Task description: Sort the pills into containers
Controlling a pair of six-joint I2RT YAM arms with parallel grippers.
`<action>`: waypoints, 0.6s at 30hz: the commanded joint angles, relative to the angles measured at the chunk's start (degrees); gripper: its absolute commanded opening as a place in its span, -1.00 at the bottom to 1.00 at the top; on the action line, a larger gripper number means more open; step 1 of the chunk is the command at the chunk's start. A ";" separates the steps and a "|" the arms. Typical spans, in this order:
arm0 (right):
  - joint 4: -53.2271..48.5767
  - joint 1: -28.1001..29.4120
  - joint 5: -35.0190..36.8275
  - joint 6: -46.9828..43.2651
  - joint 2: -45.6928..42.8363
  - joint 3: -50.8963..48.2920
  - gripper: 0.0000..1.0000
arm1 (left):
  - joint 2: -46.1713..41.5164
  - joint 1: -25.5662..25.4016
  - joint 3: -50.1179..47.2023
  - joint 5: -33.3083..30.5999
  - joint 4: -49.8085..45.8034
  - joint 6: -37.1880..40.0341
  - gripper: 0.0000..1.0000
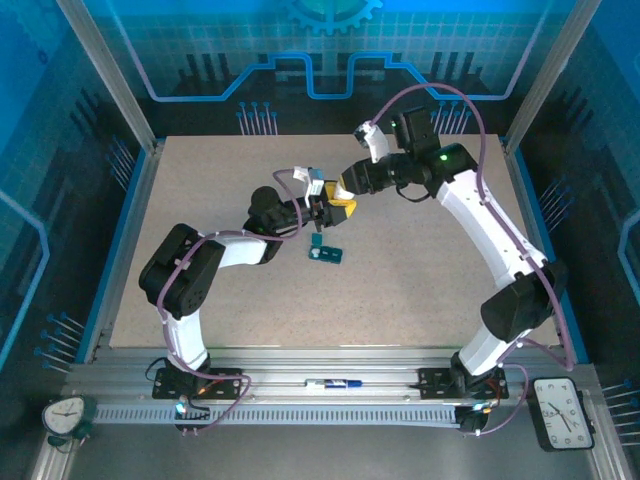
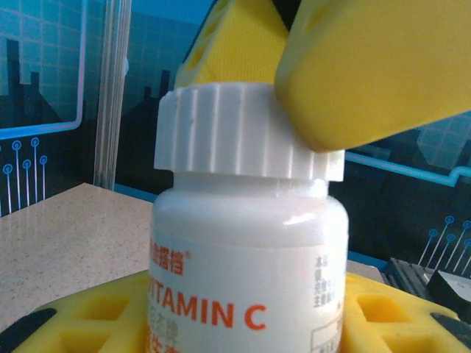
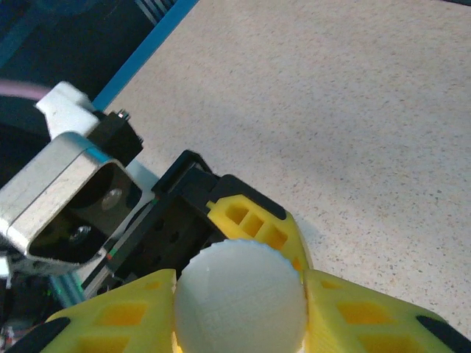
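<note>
Arms: we count two, and they meet over the middle of the bench [image 1: 430, 280].
Bottle: we see one white bottle [image 2: 250, 250], upright, lettered VITAMIN C in orange.
Cap: one white ribbed cap [image 2: 235, 132] sits on the bottle.
Pill box: one small teal pill box [image 1: 327, 253] lies on the bench just nearer the arm bases than the meeting jaws, touching neither. Its compartments are too small for us to count.
Clocks: two, a left clock [image 1: 65, 415] and a right clock [image 1: 565, 412], stand at the near corners of the frame.
Left jaws: half closed, they grip the bottle's body, a yellow pad [image 2: 81, 316] on either side.
Right jaws: closed on the cap from above, their yellow fingers [image 3: 118, 316] press its two sides.
</note>
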 commanded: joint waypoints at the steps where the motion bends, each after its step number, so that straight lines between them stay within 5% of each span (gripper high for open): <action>1: 1.64 3.67 7.88 7.70 -1.99 -5.24 -0.19 | -1.55 -0.22 1.75 -1.93 3.88 0.95 -1.00; 7: 8.99 11.60 23.77 20.41 -4.94 -13.81 -0.17 | -1.40 -0.24 1.84 -4.64 3.97 2.18 -1.00; 18: 12.19 12.59 24.46 24.30 -4.94 -13.56 -0.07 | -1.09 -0.24 1.93 -5.33 4.09 2.57 -1.00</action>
